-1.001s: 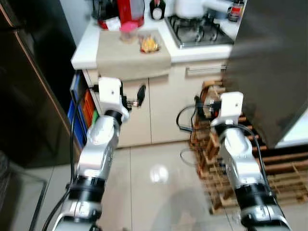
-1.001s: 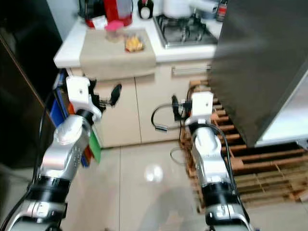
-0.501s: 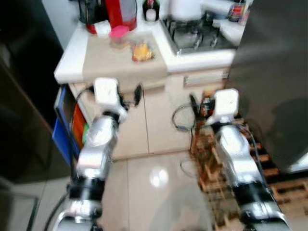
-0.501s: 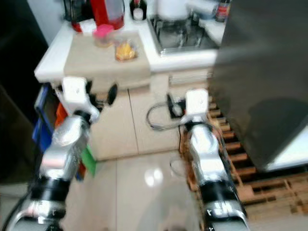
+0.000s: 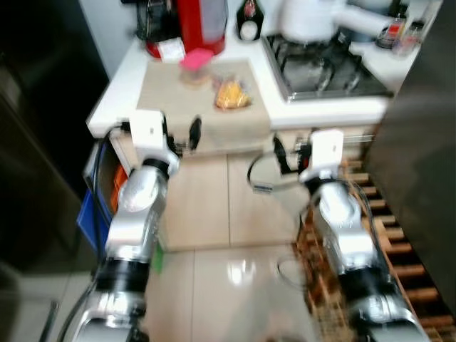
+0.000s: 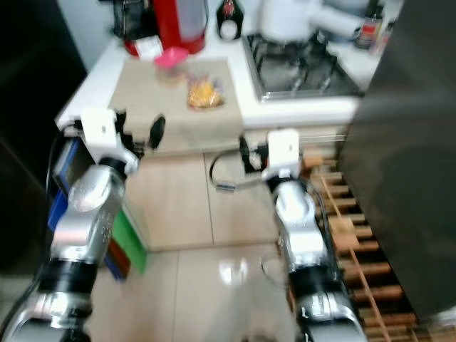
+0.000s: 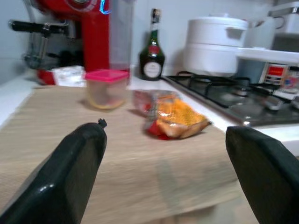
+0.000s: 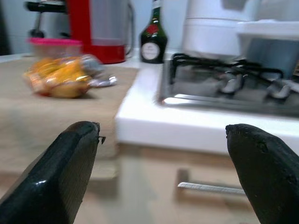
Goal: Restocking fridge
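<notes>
Head views, slightly blurred: both arms raised in front of a white bench (image 5: 114, 100) with a beige mat (image 5: 203, 100) laid over its front edge. On the mat lie a bag of orange food (image 5: 231, 93) and, just behind it toward the wall, a small clear tub with a pink lid (image 5: 194, 64). A red coffee machine (image 5: 201, 25) and a dark bottle (image 5: 248, 10) stand at the back. To the right a gas hob (image 5: 324, 64) carries a white pot (image 5: 306, 18). Dark fridge door (image 6: 410, 164) at the right edge; wooden pallet (image 6: 349, 235) on the floor beneath it.

Left tool (image 7: 163, 182): level with the mat's front edge, short of the bag, fingers spread wide, nothing between them. The left wrist view resolves what the head views do not: the bag is clear wrapping over orange contents with a red end, and a white packet (image 7: 69, 74) lies by the machine's base.

Right tool (image 8: 163, 182): fingers wide apart, empty, in front of the bench edge between mat and hob. The right wrist view adds a metal drawer handle (image 8: 210, 188) below the bench top.
</notes>
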Robot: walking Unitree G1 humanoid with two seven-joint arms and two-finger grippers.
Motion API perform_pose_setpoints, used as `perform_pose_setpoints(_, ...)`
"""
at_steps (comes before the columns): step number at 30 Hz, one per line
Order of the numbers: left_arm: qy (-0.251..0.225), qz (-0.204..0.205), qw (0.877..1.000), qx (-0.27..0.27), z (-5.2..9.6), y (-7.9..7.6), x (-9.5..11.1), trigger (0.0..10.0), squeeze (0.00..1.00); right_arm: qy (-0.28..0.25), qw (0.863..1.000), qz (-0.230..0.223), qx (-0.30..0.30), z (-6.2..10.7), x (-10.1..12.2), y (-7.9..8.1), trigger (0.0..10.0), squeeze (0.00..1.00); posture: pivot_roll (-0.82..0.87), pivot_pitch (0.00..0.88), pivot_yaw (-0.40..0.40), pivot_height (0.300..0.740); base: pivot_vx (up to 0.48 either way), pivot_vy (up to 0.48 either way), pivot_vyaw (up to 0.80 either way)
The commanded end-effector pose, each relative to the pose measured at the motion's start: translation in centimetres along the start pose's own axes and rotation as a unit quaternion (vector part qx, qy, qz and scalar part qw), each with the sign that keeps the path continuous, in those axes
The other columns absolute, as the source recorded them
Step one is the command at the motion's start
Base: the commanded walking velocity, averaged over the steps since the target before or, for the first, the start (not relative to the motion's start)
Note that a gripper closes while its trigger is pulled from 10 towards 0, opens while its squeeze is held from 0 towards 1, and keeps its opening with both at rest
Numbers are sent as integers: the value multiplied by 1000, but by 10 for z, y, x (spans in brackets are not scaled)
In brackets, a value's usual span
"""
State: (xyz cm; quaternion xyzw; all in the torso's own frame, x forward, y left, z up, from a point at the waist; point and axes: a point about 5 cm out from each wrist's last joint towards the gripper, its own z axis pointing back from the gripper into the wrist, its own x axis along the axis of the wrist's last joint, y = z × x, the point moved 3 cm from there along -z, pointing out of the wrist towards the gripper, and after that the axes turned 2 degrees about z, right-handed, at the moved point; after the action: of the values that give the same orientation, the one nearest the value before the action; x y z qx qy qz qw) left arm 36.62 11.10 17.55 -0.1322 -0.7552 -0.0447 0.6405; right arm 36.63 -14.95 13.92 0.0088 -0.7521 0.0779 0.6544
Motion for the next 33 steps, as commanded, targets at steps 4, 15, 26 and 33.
perform_pose_setpoints(4, -13, -11, 1000, 15, 1, 13, 9, 10000, 0, -35, 999, -4, 11, -7, 20, 13, 10000, 0, -54, 0, 55, 740, 442, 0, 0)
perform_pose_setpoints(15, -24, -17, 1000, 8, 0, 11, 16, 10000, 0, -136, 990, -11, -19, -28, 92, -2, 10000, 0, -52, 0, 60, 740, 442, 0, 0)
perform_pose_setpoints(26, -27, -17, 999, 22, 3, 16, 17, 10000, 0, -83, 991, -101, 23, -55, 105, 24, 10000, 0, -22, 0, 44, 740, 201, 0, 0)
perform_pose_setpoints(33, -22, -18, 999, 19, 5, 16, 15, 10000, 0, -37, 993, -106, 22, -61, 89, 36, 10000, 1000, -21, 0, 47, 740, 0, 0, 0)
